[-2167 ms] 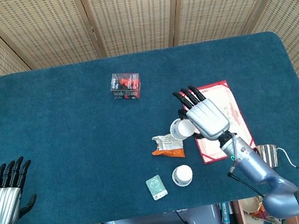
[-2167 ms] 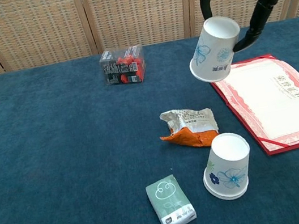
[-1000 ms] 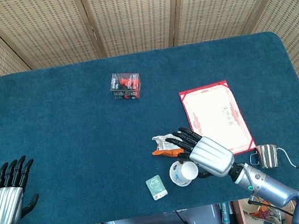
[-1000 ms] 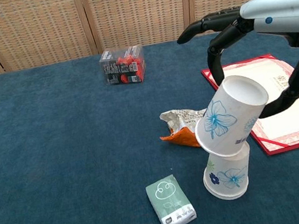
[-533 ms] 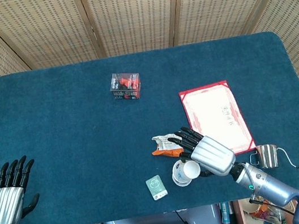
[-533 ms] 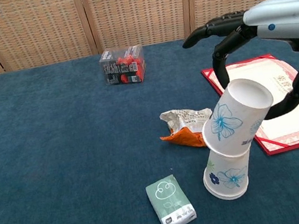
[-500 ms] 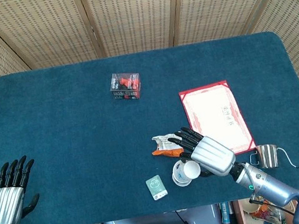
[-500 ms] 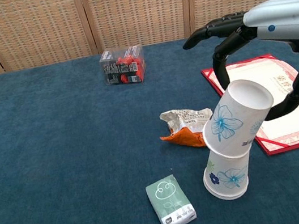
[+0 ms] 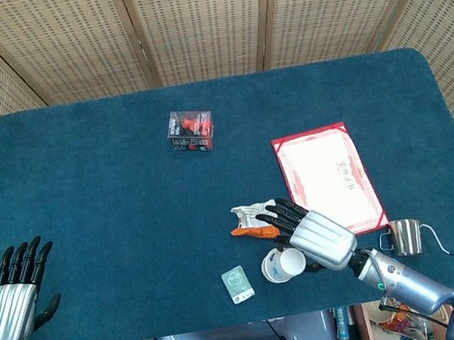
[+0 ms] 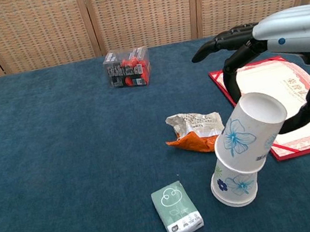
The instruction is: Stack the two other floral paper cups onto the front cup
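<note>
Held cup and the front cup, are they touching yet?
Touching. In the chest view the held cup, tilted in the right hand, has its mouth lowered over the front cup's upturned base, no gap.

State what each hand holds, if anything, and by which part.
The right hand grips a tilted floral paper cup by its upper side wall near the base. The left hand holds nothing.

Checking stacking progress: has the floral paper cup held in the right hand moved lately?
Yes. The held floral paper cup came down from above the red certificate folder onto the front cup.
</note>
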{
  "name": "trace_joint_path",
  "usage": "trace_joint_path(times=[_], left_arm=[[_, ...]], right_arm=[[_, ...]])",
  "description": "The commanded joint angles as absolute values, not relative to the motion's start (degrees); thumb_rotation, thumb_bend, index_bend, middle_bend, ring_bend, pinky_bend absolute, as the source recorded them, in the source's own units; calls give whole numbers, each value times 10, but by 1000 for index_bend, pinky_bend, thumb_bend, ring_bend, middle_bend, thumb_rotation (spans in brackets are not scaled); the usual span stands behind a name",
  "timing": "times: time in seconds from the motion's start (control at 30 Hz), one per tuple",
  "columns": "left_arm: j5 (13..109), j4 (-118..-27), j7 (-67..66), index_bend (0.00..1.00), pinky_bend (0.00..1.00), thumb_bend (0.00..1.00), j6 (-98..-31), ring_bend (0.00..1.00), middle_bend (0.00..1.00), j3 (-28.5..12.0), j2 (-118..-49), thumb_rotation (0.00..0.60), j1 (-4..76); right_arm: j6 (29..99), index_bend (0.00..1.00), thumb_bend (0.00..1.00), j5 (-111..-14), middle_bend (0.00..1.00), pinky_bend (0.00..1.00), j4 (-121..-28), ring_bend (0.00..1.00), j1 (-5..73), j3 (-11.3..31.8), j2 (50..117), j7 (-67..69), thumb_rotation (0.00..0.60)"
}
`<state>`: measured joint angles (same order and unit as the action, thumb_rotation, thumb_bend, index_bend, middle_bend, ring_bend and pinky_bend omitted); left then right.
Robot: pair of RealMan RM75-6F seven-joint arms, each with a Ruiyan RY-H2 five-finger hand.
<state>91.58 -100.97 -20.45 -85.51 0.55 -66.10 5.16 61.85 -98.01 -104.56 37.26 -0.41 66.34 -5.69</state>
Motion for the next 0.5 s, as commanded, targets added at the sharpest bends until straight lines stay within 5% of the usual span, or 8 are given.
trace_joint_path(times=[0.03,0.5], left_arm=[[917,-1011,-206,0,0,308,-855,0,0,6,-661,600,52],[917,-1020,-214,0,0,310,-853,0,0,6,-659,600,52]], right_arm=[[615,526,69,-974,144,0,-1042,0,372,-2,665,-57,600],[600,530,70,-961,145,0,-1029,0,369,-3,671,-69,600]])
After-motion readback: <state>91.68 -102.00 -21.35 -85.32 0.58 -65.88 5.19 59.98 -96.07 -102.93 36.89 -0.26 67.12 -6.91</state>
